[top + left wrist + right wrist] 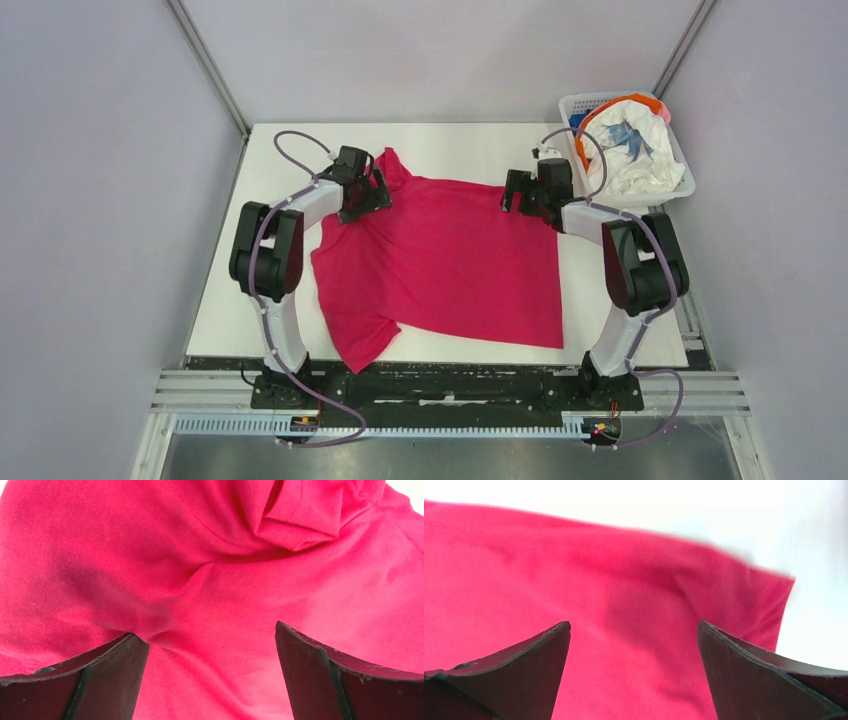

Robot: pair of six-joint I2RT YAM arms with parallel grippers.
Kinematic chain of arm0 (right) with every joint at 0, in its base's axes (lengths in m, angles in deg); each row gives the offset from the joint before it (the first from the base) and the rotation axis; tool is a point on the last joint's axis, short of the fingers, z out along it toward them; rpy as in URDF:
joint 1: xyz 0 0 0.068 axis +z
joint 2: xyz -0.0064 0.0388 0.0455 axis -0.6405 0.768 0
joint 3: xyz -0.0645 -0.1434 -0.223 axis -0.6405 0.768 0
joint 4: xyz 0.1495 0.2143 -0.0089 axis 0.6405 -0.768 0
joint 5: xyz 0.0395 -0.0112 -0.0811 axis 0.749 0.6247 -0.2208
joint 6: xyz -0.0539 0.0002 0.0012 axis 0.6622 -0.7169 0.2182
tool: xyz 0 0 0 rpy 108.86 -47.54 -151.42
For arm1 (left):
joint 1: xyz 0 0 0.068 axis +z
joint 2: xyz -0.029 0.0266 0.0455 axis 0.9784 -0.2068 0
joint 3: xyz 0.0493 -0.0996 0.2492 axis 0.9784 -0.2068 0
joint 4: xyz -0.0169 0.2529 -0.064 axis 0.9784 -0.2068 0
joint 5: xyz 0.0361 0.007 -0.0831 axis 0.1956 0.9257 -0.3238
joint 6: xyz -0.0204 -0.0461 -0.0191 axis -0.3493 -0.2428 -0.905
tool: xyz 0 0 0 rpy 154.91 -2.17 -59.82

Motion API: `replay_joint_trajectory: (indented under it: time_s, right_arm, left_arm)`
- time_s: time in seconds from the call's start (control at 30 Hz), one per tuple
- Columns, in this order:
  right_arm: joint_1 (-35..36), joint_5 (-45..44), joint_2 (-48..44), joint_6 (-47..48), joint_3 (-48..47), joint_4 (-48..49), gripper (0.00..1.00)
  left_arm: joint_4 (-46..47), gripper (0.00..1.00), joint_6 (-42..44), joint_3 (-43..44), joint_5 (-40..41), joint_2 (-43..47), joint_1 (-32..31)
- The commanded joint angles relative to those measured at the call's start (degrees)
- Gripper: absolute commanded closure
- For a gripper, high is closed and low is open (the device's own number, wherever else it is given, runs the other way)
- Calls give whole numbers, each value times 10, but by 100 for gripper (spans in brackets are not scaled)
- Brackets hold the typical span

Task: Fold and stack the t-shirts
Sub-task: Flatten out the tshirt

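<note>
Basket (572, 104) appears only overhead; wrist views show magenta t-shirt (210, 595).

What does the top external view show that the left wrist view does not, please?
Only the top external view shows the whole magenta shirt laid out on the table, the right gripper at its far right corner, and the white basket holding a white printed shirt. Only the left wrist view shows a bunched fold close up and that the left gripper is open over the cloth. Both show the magenta shirt and the left gripper.
</note>
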Motion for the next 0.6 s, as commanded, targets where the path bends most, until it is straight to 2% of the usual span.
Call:
replay_joint_trajectory:
  time_s: [0.0, 0.27, 0.37, 0.5, 0.57]
  right_arm:
    - [-25, -10, 73, 3, -87, 13, 2]
    - [-65, -6, 192, -12, -227, -2, 2]
    - [-74, -10, 231, 3, -309, -26, 2]
    - [-75, -1, 239, 36, -369, -42, 2]
    - [-74, 13, 219, 49, -368, -48, 2]
  left_arm:
    - [-24, 0, -1, 62, 16, -62, 11]
    - [-52, 0, 9, 162, 17, -127, 23]
    - [-61, 0, 12, 188, 21, -139, 28]
    - [-66, 0, 30, 218, 20, -136, 29]
    - [-96, 0, 39, 239, 53, -128, 29]
